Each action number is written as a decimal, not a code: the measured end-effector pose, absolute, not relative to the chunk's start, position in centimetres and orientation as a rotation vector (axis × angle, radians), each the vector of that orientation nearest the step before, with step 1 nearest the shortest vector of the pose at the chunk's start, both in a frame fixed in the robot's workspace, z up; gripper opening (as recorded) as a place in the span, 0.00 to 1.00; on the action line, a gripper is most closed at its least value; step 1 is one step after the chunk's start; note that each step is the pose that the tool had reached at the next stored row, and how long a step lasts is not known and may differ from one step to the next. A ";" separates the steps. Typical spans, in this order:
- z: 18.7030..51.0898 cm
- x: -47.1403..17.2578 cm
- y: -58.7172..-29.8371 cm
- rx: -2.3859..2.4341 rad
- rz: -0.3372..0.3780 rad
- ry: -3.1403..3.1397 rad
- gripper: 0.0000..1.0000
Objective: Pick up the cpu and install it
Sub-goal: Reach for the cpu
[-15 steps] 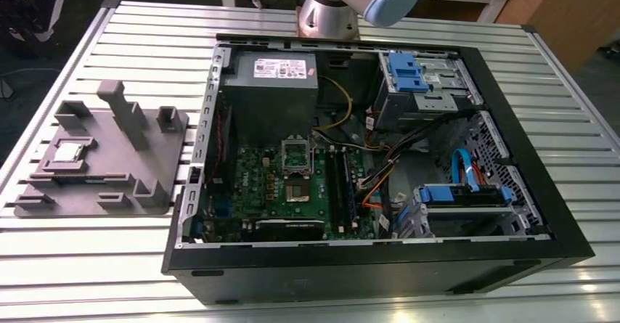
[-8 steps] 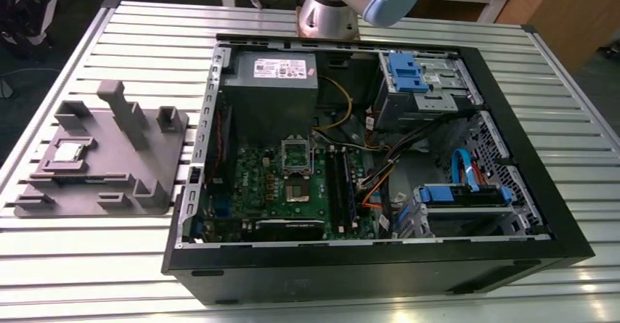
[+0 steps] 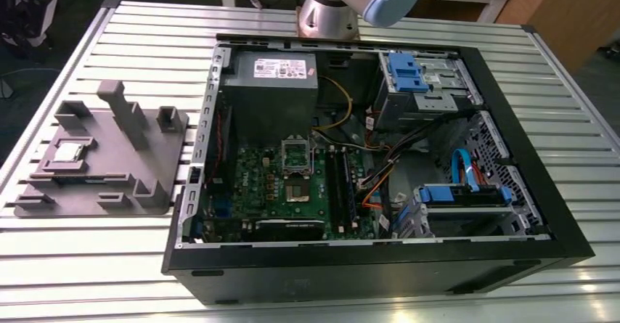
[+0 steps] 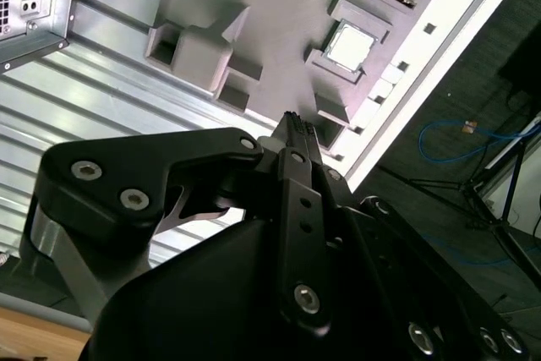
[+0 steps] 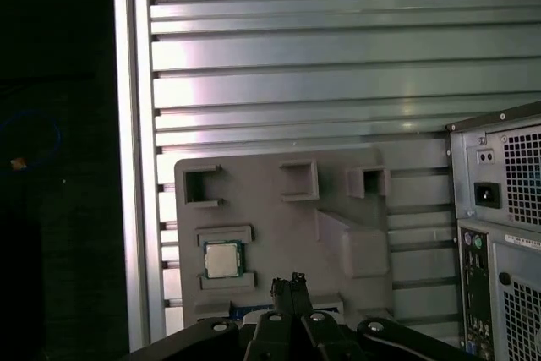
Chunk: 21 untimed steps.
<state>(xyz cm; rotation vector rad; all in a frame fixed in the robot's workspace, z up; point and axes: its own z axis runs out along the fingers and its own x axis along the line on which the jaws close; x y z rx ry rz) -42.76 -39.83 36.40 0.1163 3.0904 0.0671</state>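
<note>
- On the exterior view's left, the grey tray (image 3: 160, 160) lies on the slatted table (image 3: 97, 265). The cpu (image 3: 70, 152) sits flat in one of its square recesses, silver top up.
- In both wrist views the gripper (image 4: 293, 120) (image 5: 288, 282) hangs over the tray, well above the cpu and clear of it. Its fingers are pressed together and there is nothing between them.
- In the middle stands the open computer case (image 3: 388, 265). Its green board (image 3: 290, 196) is exposed, the socket frame (image 3: 295, 156) is in the centre, and the grey power supply box (image 3: 269, 83) lies beyond.
- The arm (image 3: 335, 7) stands at the table's far edge.
- To the right, blue drive brackets (image 3: 463, 194) sit inside the case.
</note>
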 end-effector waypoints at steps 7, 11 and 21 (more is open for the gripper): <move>35.6 -43.4 -40.1 0.116 0.067 3.090 0.10; 35.2 -44.2 -40.1 0.117 0.067 3.090 0.10; 34.0 -44.9 -40.9 0.119 0.067 3.090 0.10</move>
